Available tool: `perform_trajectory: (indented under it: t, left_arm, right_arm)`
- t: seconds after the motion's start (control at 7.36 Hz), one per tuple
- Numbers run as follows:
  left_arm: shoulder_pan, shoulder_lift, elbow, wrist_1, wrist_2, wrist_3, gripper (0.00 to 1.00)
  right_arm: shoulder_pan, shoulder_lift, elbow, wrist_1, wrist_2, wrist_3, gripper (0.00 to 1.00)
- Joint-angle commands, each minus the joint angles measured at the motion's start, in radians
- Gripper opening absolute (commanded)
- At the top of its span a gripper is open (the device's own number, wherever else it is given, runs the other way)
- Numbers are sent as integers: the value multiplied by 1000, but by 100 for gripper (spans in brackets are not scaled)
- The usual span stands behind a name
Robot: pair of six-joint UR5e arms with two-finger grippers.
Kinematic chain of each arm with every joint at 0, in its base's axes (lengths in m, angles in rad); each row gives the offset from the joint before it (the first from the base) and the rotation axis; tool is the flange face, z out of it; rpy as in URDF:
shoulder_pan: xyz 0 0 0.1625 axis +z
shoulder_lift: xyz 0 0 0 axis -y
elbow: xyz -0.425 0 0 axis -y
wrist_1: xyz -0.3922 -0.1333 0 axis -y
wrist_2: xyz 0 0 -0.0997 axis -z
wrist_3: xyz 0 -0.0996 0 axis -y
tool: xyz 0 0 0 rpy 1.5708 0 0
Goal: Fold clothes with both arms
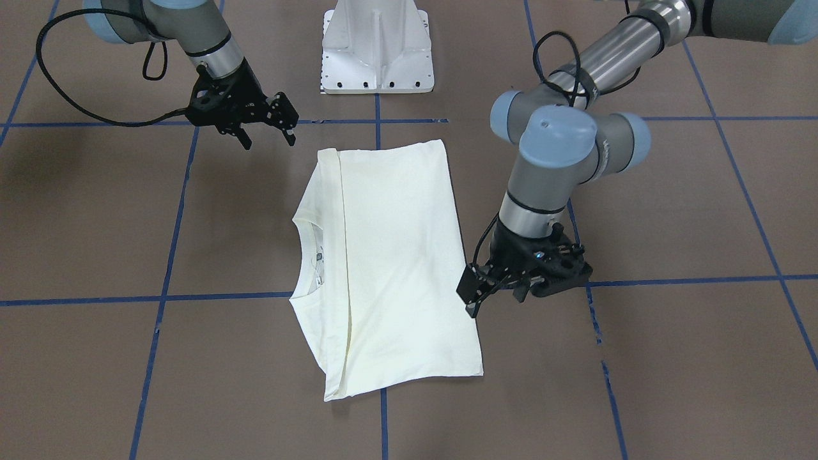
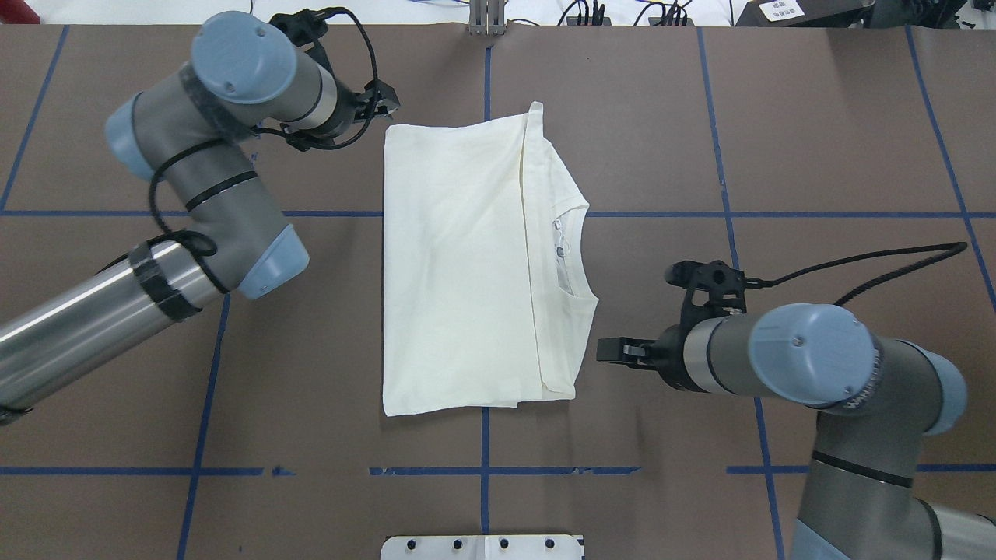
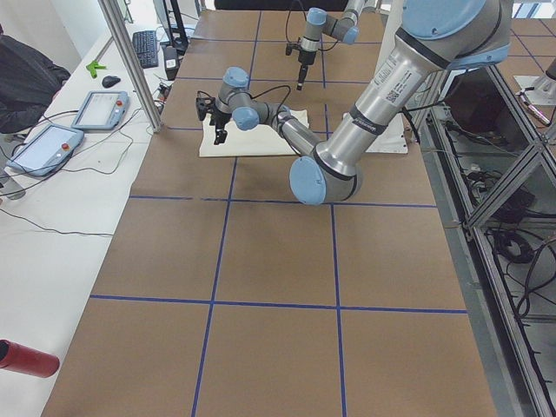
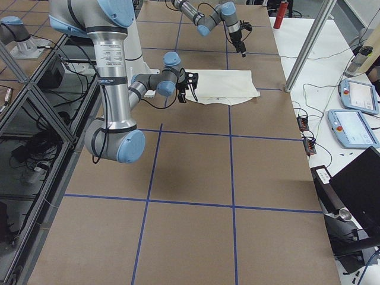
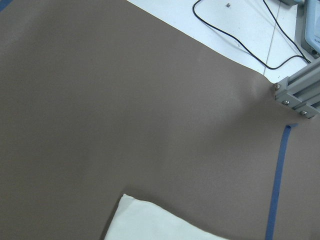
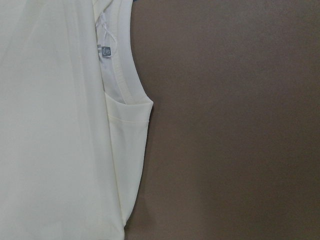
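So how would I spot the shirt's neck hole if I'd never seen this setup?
Find the brown table crossed by blue tape lines; a folded cream shirt lies at its middle. On the shirt's edge facing the right arm's tool, the ribbed collar curves inward with a small label inside; every other edge is straight.

Cream T-shirt (image 2: 459, 264), folded rectangle, plain back up, collar (image 6: 125, 65) showing, lying flat

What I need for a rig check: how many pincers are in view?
2. The left pincer sits beside the T-shirt, at its edge opposite the collar; the right pincer hovers off its collar-side corner toward the white pedestal. Both are open.
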Motion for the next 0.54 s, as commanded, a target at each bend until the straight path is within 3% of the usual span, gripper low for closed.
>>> perform_trajectory:
  t: [0.0,0.27,0.41]
  left_arm:
    - [10,142,-307,172,-25,48,100]
    - [26,251,-468,183,-56,45,100]
    - [26,262,-472,185,-56,43,100]
  right_arm:
    - [19,218,-102,-247,-2,-112,100]
    - [25,330,-201,-312,30,-205,100]
    - [25,337,-223,-312,79,-244,100]
